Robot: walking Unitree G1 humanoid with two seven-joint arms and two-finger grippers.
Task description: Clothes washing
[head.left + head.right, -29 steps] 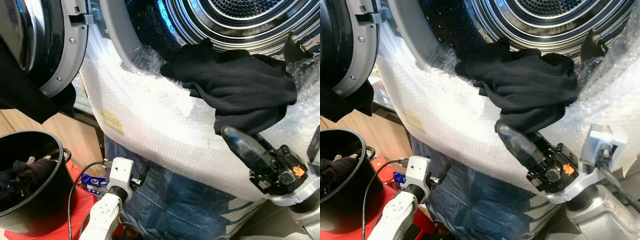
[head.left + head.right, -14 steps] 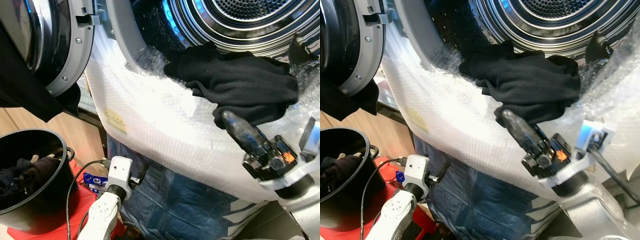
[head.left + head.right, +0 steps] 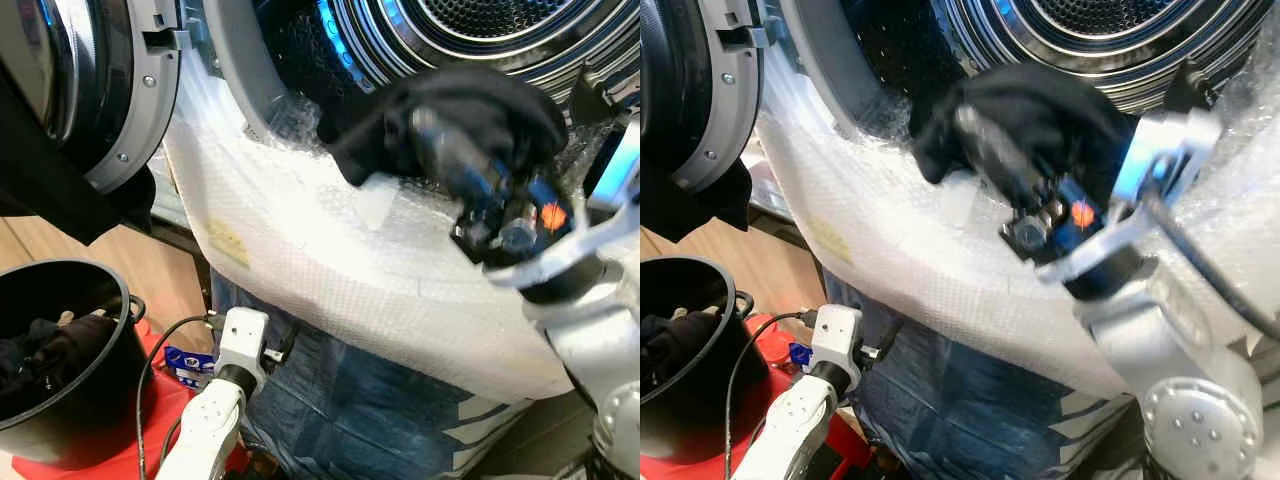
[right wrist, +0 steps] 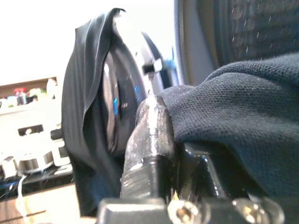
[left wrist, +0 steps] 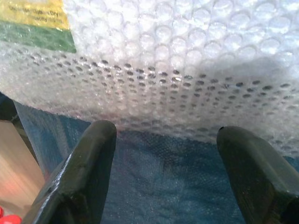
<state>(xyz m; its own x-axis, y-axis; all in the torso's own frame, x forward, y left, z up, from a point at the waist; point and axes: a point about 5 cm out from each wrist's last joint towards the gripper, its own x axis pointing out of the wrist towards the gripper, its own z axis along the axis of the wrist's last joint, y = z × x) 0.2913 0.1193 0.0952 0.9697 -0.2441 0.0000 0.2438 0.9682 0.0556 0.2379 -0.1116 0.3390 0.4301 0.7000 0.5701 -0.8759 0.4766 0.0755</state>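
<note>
The washer is sitting open, wrapped in bubble wrap; the bucket is standing low on the left; the right gripper is clamping what looks like a black garment at the drum's lip; the left gripper, fingers apart, is hanging low beside the wrap.

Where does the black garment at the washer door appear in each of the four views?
Left eye view: black garment upper right of centre, at the drum mouth, bunched against the right gripper.
Right eye view: upper centre, same spot.
Left wrist view: not in it.
Right wrist view: dark knit draped beside one finger.
Shared landmark: bubble wrap across the washer front.
</note>
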